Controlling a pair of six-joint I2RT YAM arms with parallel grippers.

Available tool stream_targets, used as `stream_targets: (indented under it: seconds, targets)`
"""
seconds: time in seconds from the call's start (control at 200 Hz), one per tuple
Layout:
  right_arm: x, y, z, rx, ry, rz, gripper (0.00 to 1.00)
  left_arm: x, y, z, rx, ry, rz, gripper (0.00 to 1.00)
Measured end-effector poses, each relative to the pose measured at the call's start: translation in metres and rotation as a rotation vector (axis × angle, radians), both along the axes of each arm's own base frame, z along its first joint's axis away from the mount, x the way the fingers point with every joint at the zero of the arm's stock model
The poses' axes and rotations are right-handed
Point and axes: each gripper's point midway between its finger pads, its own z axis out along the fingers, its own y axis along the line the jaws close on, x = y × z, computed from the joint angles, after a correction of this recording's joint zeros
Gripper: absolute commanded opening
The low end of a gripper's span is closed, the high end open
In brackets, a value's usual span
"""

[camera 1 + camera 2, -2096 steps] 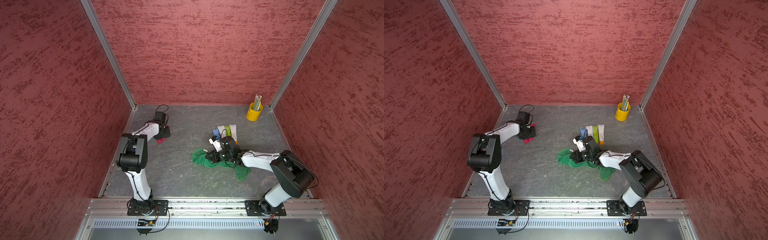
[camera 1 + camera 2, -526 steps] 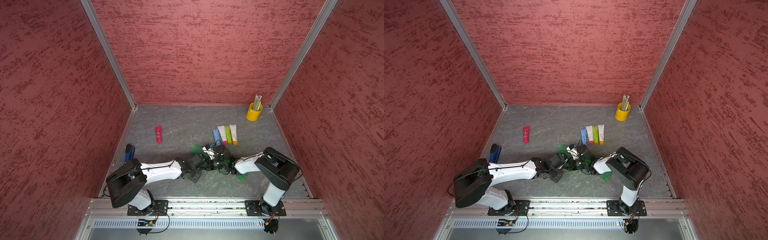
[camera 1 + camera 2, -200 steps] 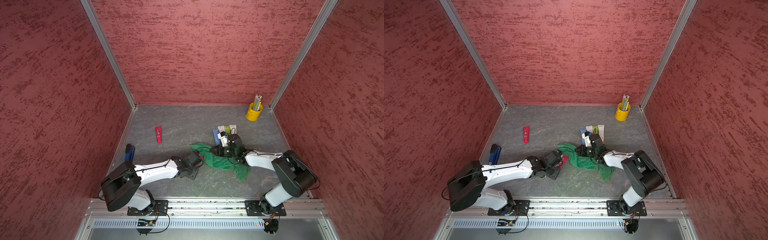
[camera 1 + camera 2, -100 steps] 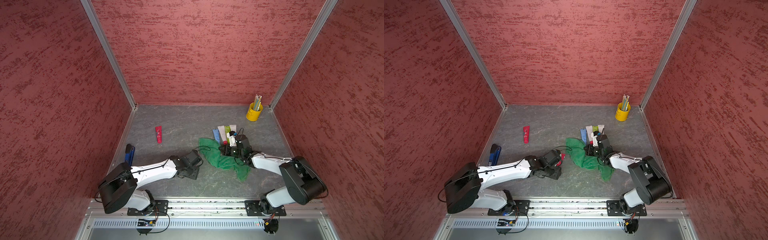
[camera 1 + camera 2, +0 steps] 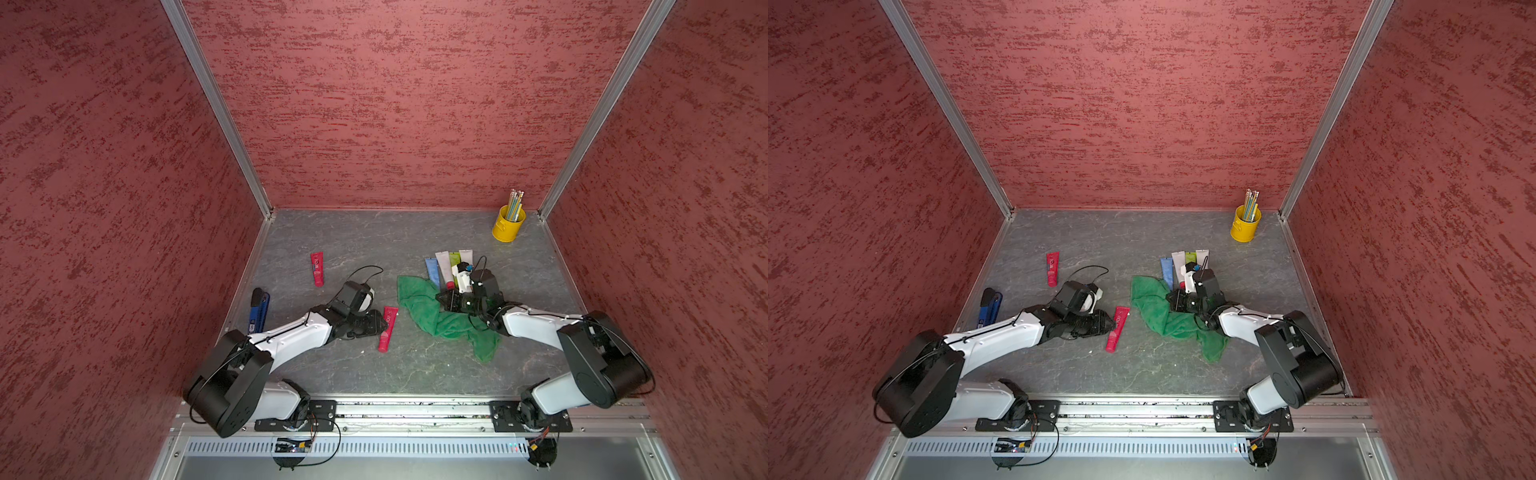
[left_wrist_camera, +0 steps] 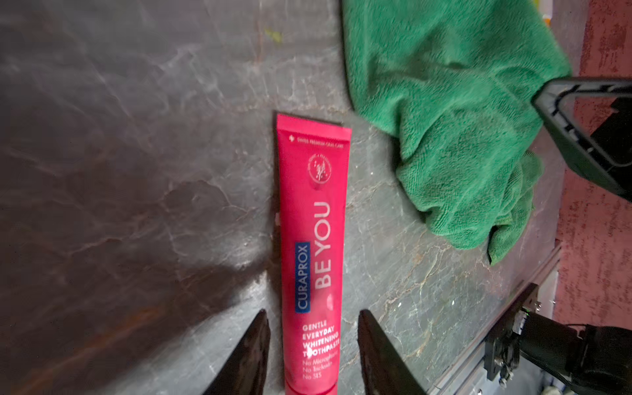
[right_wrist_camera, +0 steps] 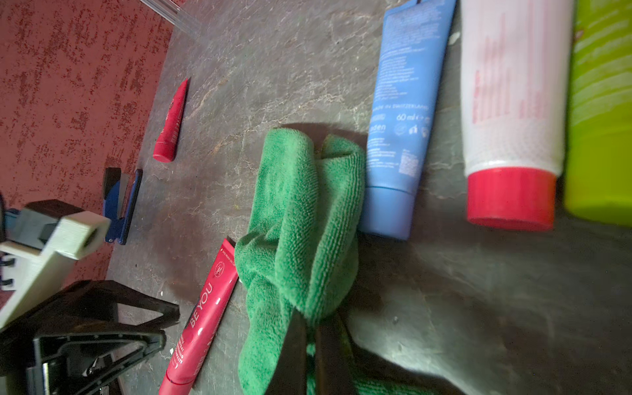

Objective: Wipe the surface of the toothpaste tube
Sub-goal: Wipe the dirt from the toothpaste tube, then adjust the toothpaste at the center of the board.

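A red toothpaste tube (image 5: 387, 328) (image 5: 1117, 328) lies flat on the grey table. My left gripper (image 5: 376, 324) (image 6: 313, 313) is open. Its fingers stand on either side of the tube's (image 6: 313, 239) cap end, with a gap on each side. My right gripper (image 5: 442, 300) (image 7: 314, 321) is shut on a bunched fold of the green cloth (image 5: 432, 316) (image 7: 301, 212). The cloth (image 6: 444, 102) lies just right of the tube (image 7: 201, 318) and does not cover it.
A row of tubes (image 5: 449, 266), blue, white and green, lies just behind the cloth. A second red tube (image 5: 317, 268) lies at the back left and a blue tool (image 5: 258, 309) by the left wall. A yellow cup of pencils (image 5: 508, 224) stands at the back right.
My right gripper has dragged the cloth to the right, off the red tube. My left gripper has let go of the tube, which now lies bare on the table.
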Motion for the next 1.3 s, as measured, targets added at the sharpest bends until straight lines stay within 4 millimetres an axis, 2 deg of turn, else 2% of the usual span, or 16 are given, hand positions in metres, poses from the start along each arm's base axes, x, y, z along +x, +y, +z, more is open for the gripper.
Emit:
stream_targets:
  seconds: [0.19,0.486,0.777,1.087,1.212,1.298]
  targets:
    - [-0.001,0.003,0.002,0.013,-0.003,0.014,0.00,-0.008,-0.009,-0.007,-0.059,0.053,-0.021,0.38]
    - [-0.002,0.006,0.005,0.031,-0.008,0.032,0.00,-0.008,-0.007,-0.013,-0.035,0.057,-0.010,0.23]
    - [-0.003,0.007,0.006,0.038,-0.005,0.040,0.00,-0.001,-0.019,-0.012,0.016,0.039,-0.031,0.22]
    - [-0.004,0.008,0.006,0.043,-0.003,0.046,0.00,0.001,-0.029,-0.008,0.132,0.004,-0.053,0.00]
    - [-0.004,0.009,0.008,0.047,-0.004,0.047,0.00,0.002,-0.025,-0.004,0.225,-0.018,-0.059,0.00]
    - [-0.004,0.009,0.010,0.052,-0.008,0.048,0.00,0.003,-0.012,0.000,0.332,-0.028,-0.052,0.00]
